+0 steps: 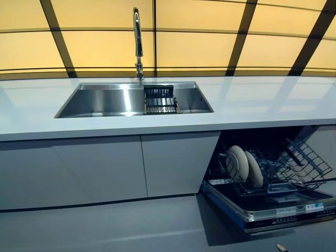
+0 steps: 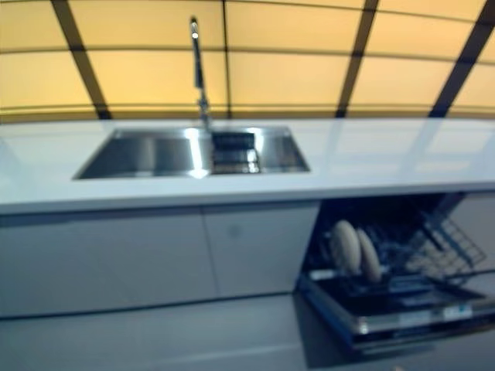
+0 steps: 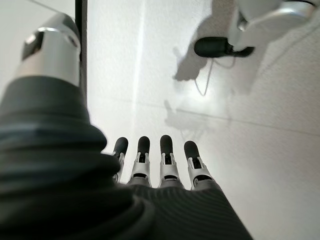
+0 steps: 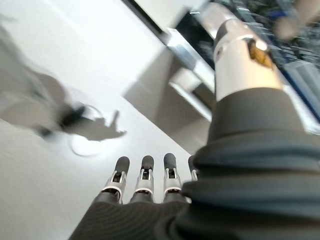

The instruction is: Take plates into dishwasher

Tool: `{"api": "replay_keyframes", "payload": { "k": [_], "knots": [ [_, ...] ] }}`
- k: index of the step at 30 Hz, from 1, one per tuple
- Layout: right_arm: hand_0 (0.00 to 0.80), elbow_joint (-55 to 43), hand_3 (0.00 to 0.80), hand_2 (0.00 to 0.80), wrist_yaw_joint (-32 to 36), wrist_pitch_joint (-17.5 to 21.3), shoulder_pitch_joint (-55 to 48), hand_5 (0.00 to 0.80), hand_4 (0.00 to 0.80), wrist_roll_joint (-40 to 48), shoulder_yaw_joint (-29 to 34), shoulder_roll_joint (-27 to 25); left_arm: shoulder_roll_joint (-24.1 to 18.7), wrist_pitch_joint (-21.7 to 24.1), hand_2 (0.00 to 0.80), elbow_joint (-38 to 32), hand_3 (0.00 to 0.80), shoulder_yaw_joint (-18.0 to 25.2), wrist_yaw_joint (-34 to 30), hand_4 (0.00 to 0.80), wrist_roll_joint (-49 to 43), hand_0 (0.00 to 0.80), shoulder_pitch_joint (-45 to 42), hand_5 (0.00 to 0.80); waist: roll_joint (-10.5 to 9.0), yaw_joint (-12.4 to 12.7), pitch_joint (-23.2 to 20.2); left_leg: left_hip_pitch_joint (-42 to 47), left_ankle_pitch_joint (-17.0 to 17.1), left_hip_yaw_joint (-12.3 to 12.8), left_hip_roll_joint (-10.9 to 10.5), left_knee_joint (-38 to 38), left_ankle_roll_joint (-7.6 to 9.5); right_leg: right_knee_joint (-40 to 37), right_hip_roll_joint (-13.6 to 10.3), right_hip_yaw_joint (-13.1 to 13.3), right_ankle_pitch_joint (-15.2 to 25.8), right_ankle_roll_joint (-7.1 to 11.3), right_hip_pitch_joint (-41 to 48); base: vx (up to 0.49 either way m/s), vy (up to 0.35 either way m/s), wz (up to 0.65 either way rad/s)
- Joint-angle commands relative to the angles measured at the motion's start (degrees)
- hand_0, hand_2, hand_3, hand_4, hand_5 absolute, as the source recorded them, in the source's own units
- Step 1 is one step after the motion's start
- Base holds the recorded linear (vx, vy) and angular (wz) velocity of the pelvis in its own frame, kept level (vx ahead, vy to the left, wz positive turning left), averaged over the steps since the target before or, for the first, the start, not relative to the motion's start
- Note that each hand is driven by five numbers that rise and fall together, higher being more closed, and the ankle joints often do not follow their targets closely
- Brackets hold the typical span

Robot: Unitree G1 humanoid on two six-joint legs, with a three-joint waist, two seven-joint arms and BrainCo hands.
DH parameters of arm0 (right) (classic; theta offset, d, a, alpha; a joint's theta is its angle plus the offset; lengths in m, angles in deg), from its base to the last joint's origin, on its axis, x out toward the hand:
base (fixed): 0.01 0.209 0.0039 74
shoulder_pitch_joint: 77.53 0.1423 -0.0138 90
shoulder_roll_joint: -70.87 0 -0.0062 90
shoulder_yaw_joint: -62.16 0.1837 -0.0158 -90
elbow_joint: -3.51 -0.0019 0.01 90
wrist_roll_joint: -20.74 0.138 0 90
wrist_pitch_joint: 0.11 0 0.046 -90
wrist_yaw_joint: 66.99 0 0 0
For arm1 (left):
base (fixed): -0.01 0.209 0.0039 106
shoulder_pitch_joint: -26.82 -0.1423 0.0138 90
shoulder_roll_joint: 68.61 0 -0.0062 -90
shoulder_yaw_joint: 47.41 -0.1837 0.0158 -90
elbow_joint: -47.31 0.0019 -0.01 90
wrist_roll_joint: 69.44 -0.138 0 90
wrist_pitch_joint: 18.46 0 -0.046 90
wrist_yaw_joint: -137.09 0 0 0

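Two white plates point(image 1: 244, 165) stood on edge, side by side, in the lower rack point(image 1: 294, 168) of the open dishwasher point(image 1: 273, 202), whose door point(image 1: 278, 210) lay folded down at the right under the white table point(image 1: 252, 102). A steel sink point(image 1: 105, 100) was set into the table to the left, with a tall faucet point(image 1: 137, 42) behind it and a dark drain basket point(image 1: 159, 98) inside its right part. Grey cabinet doors point(image 1: 105, 168) closed the space below the sink. The left hand point(image 3: 160, 165) hung over the pale floor point(image 3: 250, 150) with straight, relaxed fingers and held nothing. The right hand point(image 4: 145, 185) likewise pointed at the floor, fingers extended and empty, with the dishwasher's edge beyond its thumb point(image 4: 240, 55).
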Motion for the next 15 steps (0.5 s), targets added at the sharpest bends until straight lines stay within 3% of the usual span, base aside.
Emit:
{"api": "replay_keyframes", "payload": {
  "k": [1, 2, 7, 15],
  "knots": [
    [0.0, 2.88, 0.0, 0.0, 0.63, 3.54, 2.85, 0.0, 0.0, 5.31, 1.57, -0.37, -0.32, 0.39, 0.0, 1.32, 0.0, 2.66, 1.21, 0.0, 5.56, 0.0, 1.99, 0.0, -2.66, 0.38, 0.04, -0.19, -2.64, -1.66, 0.83, 2.42, 1.58, -6.02, 3.9, -0.87, 5.45, 0.45, 2.14, -0.064, -0.183, 0.17],
    [0.0, 3.12, 0.0, 0.0, 1.04, 4.13, 2.62, 0.0, 0.0, 6.63, 2.06, 0.13, 0.4, 0.58, 0.0, 1.35, 0.0, 3.36, 0.94, 0.0, 5.93, 0.0, 1.6, 0.0, -2.53, 0.48, -0.01, -0.31, -1.8, -2.06, 1.1, 1.64, 1.12, -6.6, 4.77, -0.22, 4.96, 0.1, 2.64, -0.066, -0.17, 0.29],
    [0.0, 3.72, 0.0, 0.0, 0.32, 6.65, 2.27, 0.0, 0.0, 10.88, 4.35, 1.25, 3.58, 1.17, 0.0, 0.73, 0.0, 4.49, -0.15, 0.0, 8.41, 0.0, 0.8, 0.0, -1.51, 1.21, 0.0, -0.9, 1.47, -3.3, 1.63, -2.41, -0.38, -8.48, 6.59, -2.95, 3.48, -1.19, 4.74, -0.069, -0.14, 0.06],
    [0.0, 3.81, 0.0, 0.0, -1.18, 8.52, 2.34, 0.0, 0.0, 15.86, 6.25, 2.34, 5.11, 1.73, 0.0, -1.06, 0.0, 2.8, -0.27, 0.0, 6.76, 0.0, -0.41, 0.0, 0.35, 1.85, -0.12, -1.72, 3.66, -3.75, 1.52, -4.58, -1.5, -8.14, 6.71, -6.69, 1.46, -2.04, 6.47, -0.024, -0.05, 0.08]
  ]
}}
